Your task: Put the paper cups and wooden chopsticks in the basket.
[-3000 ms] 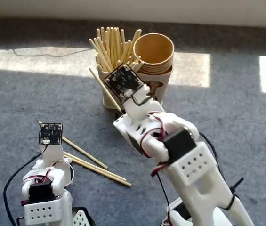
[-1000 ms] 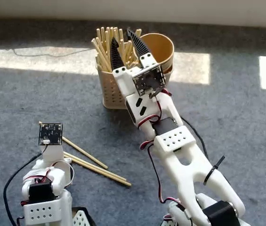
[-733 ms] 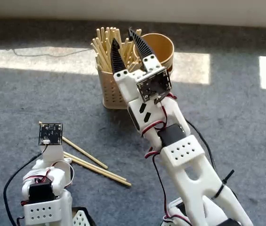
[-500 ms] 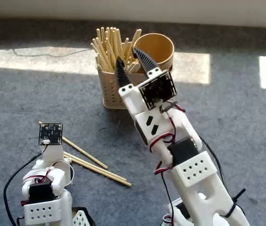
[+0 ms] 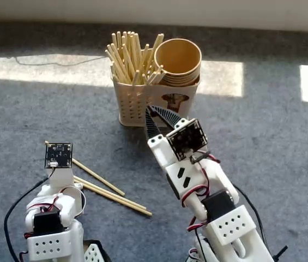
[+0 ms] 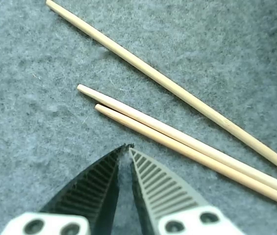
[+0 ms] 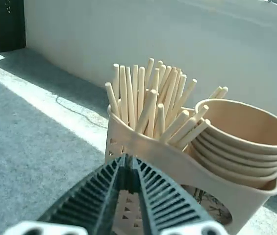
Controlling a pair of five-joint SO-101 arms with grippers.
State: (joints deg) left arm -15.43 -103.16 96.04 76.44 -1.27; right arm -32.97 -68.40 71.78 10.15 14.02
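Left tool: tips pressed together, empty, poised low over the counter at near left. Three loose chopsticks lie flat just beyond its tips and to their right, long axes running from far left to near right. The left arm is much the nearer, so the pickup likely falls to it, tips spread across one stick. Basket, far centre, holds bundled chopsticks and stacked paper cups. Right tool: closed, empty, just near of the basket.
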